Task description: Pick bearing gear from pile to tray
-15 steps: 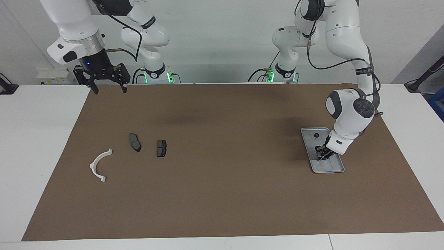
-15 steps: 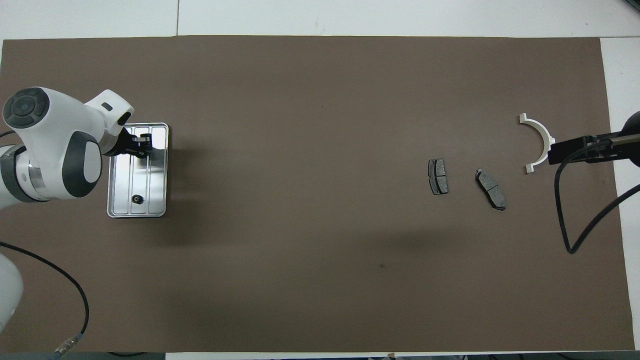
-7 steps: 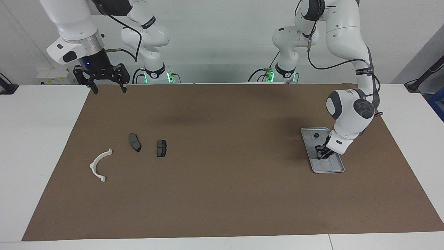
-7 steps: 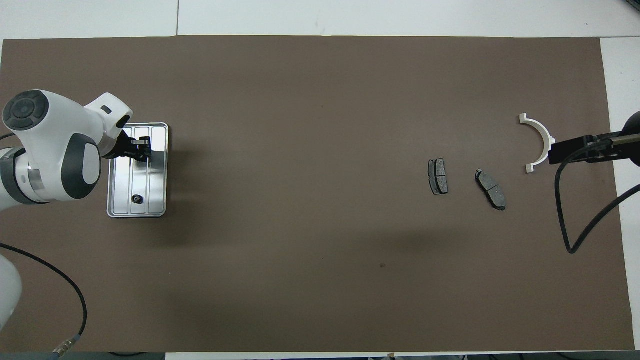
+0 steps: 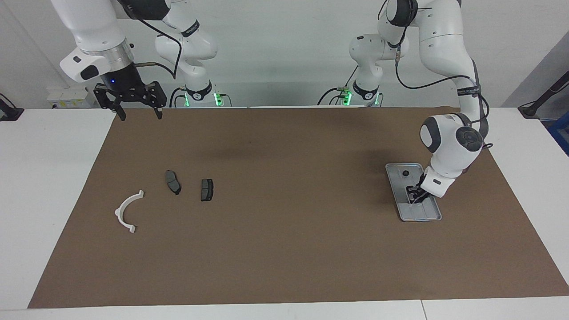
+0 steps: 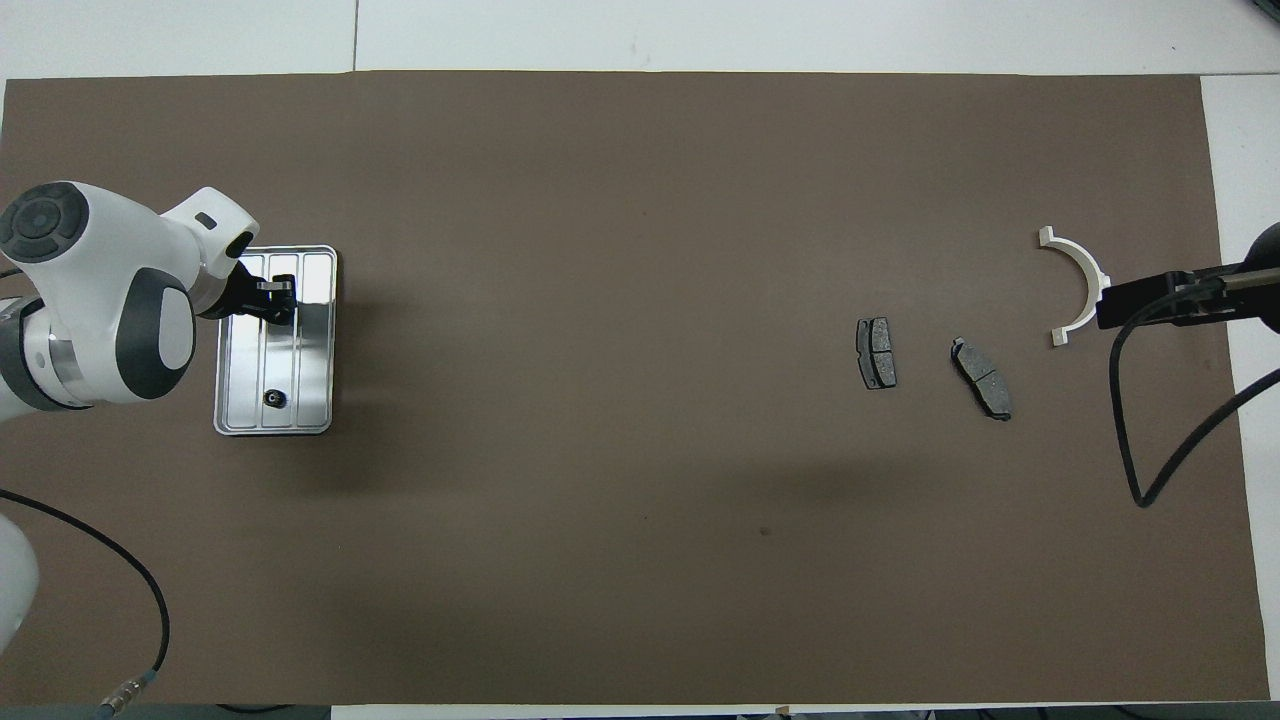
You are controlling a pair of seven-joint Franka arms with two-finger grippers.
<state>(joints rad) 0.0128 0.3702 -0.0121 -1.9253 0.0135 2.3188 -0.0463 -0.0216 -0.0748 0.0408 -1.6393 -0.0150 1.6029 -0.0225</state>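
The left gripper [image 5: 416,195] hangs low over the tray [image 5: 433,216]; I cannot tell its grip. A small black round piece [image 6: 271,399] lies in the tray's robot-side end. Both views show the right gripper [image 5: 138,114], spread, waiting above the mat's corner [image 5: 116,116].

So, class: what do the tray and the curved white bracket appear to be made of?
Tray: probably metal, silver-grey and shiny, its base showing mirror-like glare. Curved white bracket: likely plastic, plain matt white with no shine, though the look leaves it open.
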